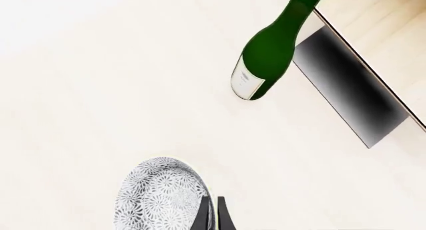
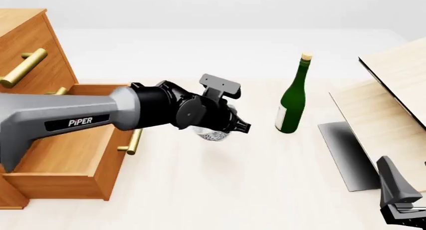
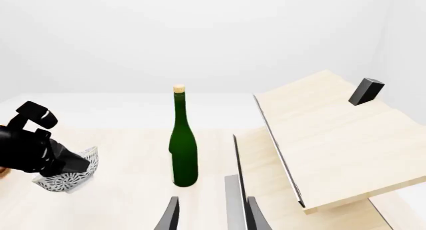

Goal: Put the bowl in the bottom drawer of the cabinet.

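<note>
- Left pincer (image 2: 238, 124) is clenched on the rim of the small round speckled white-grey bowl (image 2: 214, 134); the left wrist view shows one dark finger (image 1: 201, 216) inside the wall and the other outside it.
- That bowl looks tilted and, as far as I can judge, is lifted just clear of the pale counter (image 2: 220, 185), near the open drawer's front and well short of being over it.
- Box-shaped orange-brown wooden bottom drawer (image 2: 63, 157) stands pulled out from the large orange-brown wooden cabinet (image 2: 27, 45), its brass bar handle (image 2: 133, 140) facing the bowl.
- Tall green glass bottle (image 2: 292, 103) stands upright on the far side of the bowl from the drawer, apart from it.
- Right pincer (image 3: 207, 212) rests released, holding nothing, away from the drawer beyond the bottle, beside the pale wood panels (image 2: 382, 115).
- Progress, as I judge it: drawer opened and bowl grasped are done; carrying the bowl over the drawer, lowering it in and letting go remain.
</note>
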